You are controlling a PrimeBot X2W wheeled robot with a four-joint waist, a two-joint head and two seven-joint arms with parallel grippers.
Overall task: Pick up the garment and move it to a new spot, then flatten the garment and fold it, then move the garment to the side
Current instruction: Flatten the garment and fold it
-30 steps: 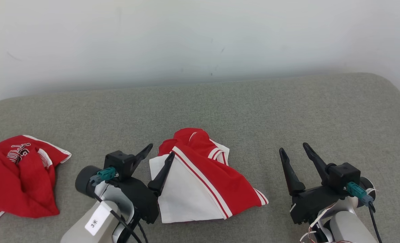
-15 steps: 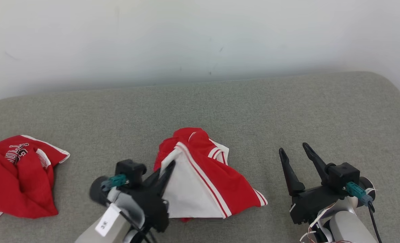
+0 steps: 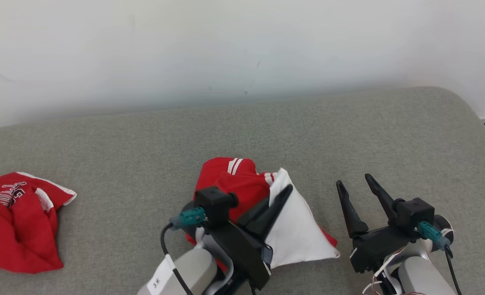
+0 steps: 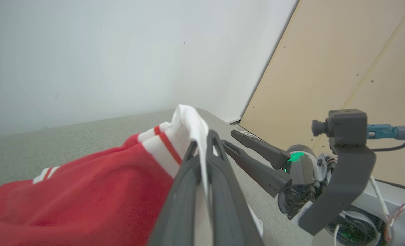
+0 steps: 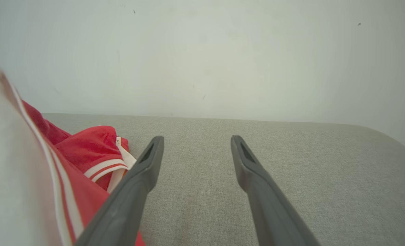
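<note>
Here, at the left edge of the grey cushion [image 3: 115, 139], a crumpled red shirt [image 3: 17, 229] with white lettering lies well apart from the work and seems to be no part of this step. Near the middle, on the near side, the left gripper [image 3: 285, 192] is clenched on the garment [image 3: 300, 233], a red piece with white panels and striped trim. The left wrist view shows a white hem pinched between the two dark fingers [image 4: 180, 194], with cloth standing up past their tips. The pinch is on an edge and not in the bulk, which I judge sensible: a hem gives a firm hold and lets the rest hang free once lifted. Most of the garment rests bunched on the cushion, its red folds to the left and far side and a white flap draped to the right. Further right, the right gripper [image 3: 353, 181] hangs released with its fingers spread, grasping nothing. It is near the flap but not touching it, seemingly poised for a second corner when flattening begins. The cushion is a matte grey weave with rounded corners, likely to drag at cloth pulled across it. A plain white wall [image 3: 242, 49] stands behind, and the left wrist view shows a tan panel [image 4: 342, 61] at the right.
</note>
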